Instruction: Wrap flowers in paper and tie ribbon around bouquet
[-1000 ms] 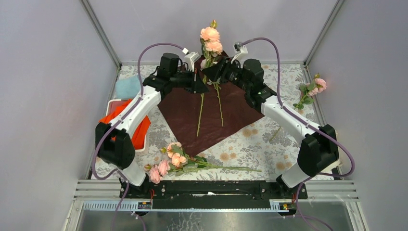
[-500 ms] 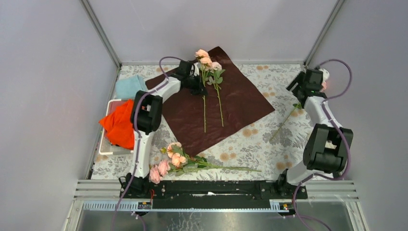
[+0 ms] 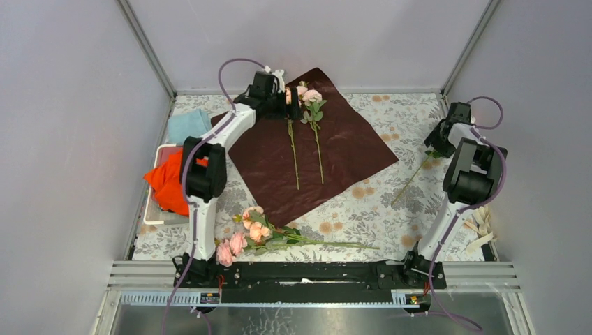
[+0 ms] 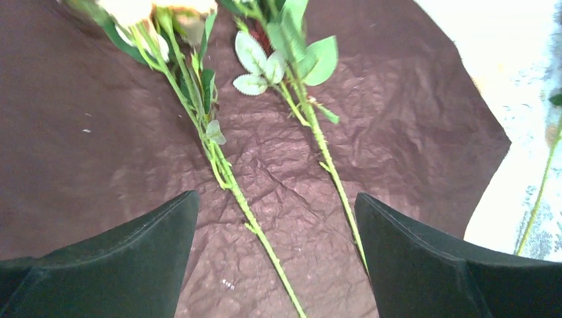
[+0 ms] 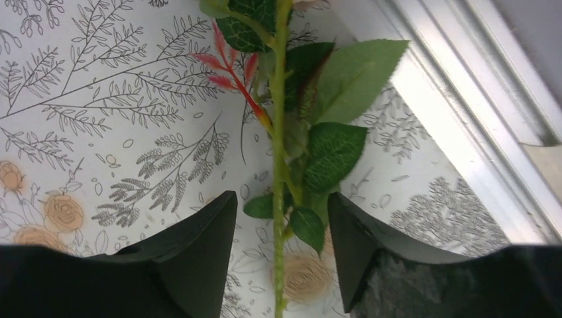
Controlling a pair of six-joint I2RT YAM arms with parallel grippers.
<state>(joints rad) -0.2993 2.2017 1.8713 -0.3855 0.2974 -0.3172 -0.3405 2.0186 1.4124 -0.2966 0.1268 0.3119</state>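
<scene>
Your left gripper (image 4: 275, 199) spread wide above paper (image 4: 411, 132), holding nothing. Two flowers (image 3: 307, 98) lie on paper, stems running under it. Your right gripper (image 5: 281, 199) open, straddling third stem (image 5: 278, 126) on tablecloth (image 5: 99, 132), not clamped. Fourth bunch (image 3: 251, 234) lies near front edge.

You have crinkled, faintly glittery dark red paper (image 4: 411, 132) beneath flowers (image 4: 317, 61) with waxy plastic-looking stems and matt leaves; around the paper, a matt printed tablecloth (image 5: 99, 165) reaches a smooth metal rail (image 5: 464, 99).
</scene>
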